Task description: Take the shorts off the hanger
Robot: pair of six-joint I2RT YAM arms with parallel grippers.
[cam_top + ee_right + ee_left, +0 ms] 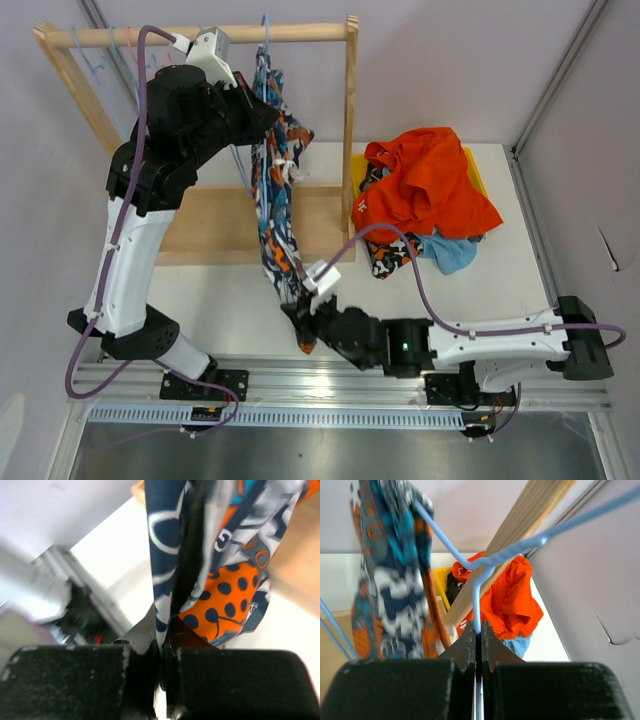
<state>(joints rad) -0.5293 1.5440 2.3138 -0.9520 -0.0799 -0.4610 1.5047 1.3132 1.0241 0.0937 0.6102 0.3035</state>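
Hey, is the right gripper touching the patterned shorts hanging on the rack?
Touching. In the right wrist view the right gripper is shut on the patterned shorts, fabric pinched between its fingers.

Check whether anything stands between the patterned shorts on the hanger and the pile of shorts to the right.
Yes: the rack's right wooden upright stands between the patterned shorts and the pile. The right gripper is shut on their lower hem, with nothing between.

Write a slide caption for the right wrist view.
Right gripper shut on the lower edge of the hanging patterned shorts.
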